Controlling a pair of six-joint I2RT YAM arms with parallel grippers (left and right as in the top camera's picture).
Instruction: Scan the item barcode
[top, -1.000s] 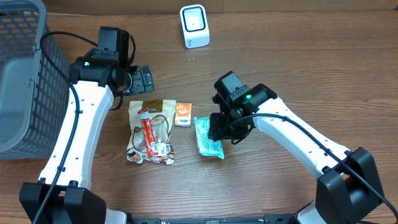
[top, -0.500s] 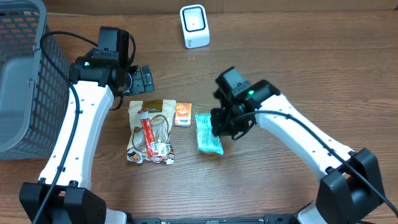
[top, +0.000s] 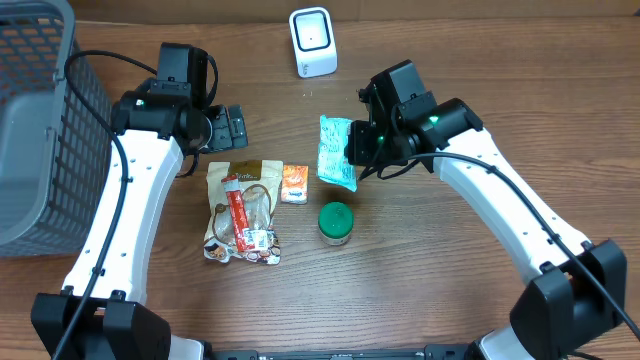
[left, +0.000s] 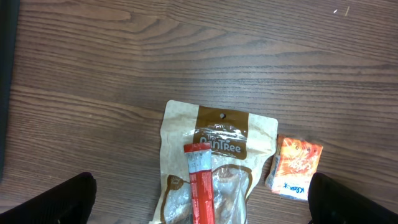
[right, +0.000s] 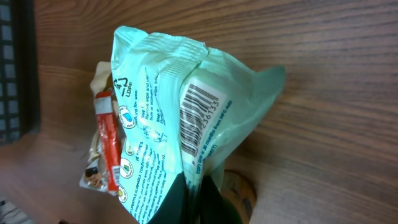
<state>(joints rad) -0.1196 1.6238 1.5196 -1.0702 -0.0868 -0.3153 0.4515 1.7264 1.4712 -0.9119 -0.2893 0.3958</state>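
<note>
Nearest the front edge of the counter (top: 420, 300), seen from overhead: a brown pouch (top: 262, 172) lying flat with a red stick (top: 237, 212) across it, and to its right a round green tin (top: 335, 223), apart from everything else. A little further back, an orange sachet (top: 294, 183) just beside the pouch's top corner. Behind the tin, held clear of the wood: the mint packet (top: 336, 152), clamped at its right edge by the right fingers (top: 358, 150), shut tight on it, well short of the scanner (top: 312, 42). From overhead, only pale wrapping on show; from the right wrist, the barcode (right: 198, 118) plainly printed on the packet's back beside small text, the pinch at the lower seam, pouch and stick below at the left, tin barely glimpsed at the bottom edge. Across from the packet, the left fingers (top: 232, 128) spread wide, gripping nothing, hovering behind the pouch; left wrist view taking in pouch, stick and sachet alone. Furthest back: the white scanner upright near the rear edge, a grey basket (top: 40, 130) at the far left.
</note>
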